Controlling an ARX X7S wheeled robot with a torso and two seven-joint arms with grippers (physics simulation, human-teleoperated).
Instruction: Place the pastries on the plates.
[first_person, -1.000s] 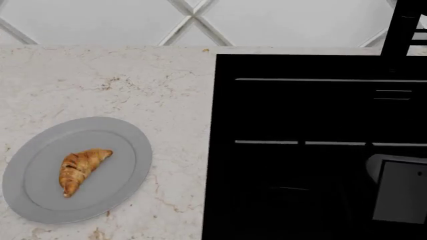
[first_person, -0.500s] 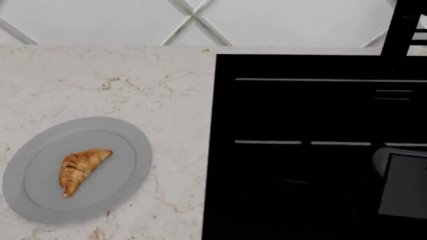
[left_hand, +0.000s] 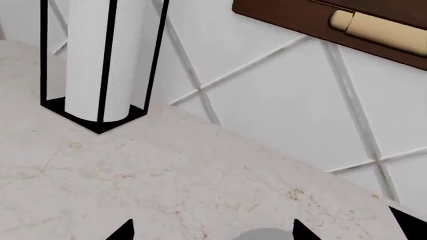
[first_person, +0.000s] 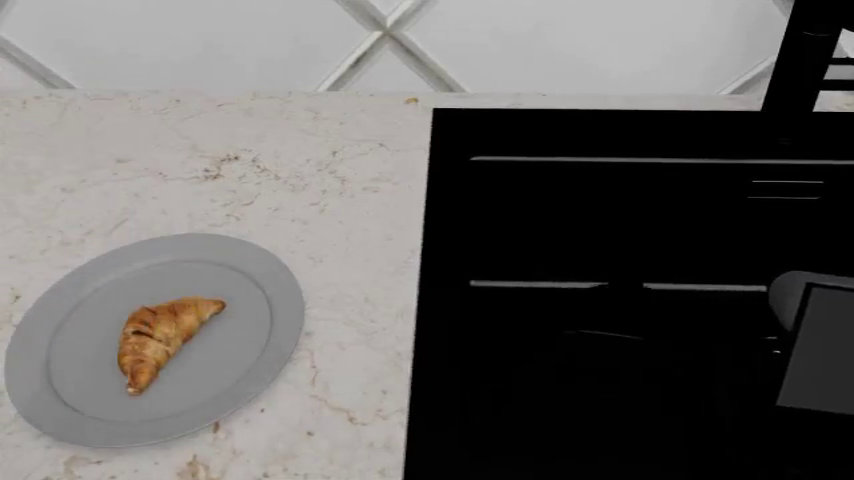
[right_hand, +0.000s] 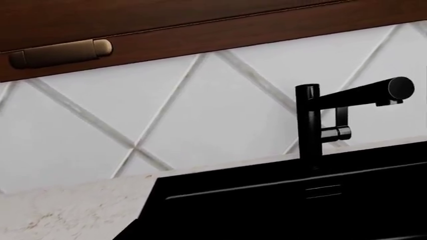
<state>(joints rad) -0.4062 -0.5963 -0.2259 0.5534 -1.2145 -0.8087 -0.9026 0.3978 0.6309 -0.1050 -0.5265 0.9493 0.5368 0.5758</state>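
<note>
Your left gripper (left_hand: 210, 235) shows only two dark fingertips, standing apart with nothing between them, so it reads as open and empty, hovering over the marble counter (left_hand: 167, 185) near the paper towel holder (left_hand: 100, 60). Your right gripper is only partly in sight; its wrist camera faces the black faucet (right_hand: 333, 115) and the black sink (first_person: 641, 300), so I cannot tell its state. In the head view the croissant (first_person: 163, 340) already lies near the centre of the grey plate (first_person: 254, 290), at about 8 o'clock. That half looks done. The bun and the cream plate appear nowhere, so your next move is likely to turn the view and find them before reaching.
</note>
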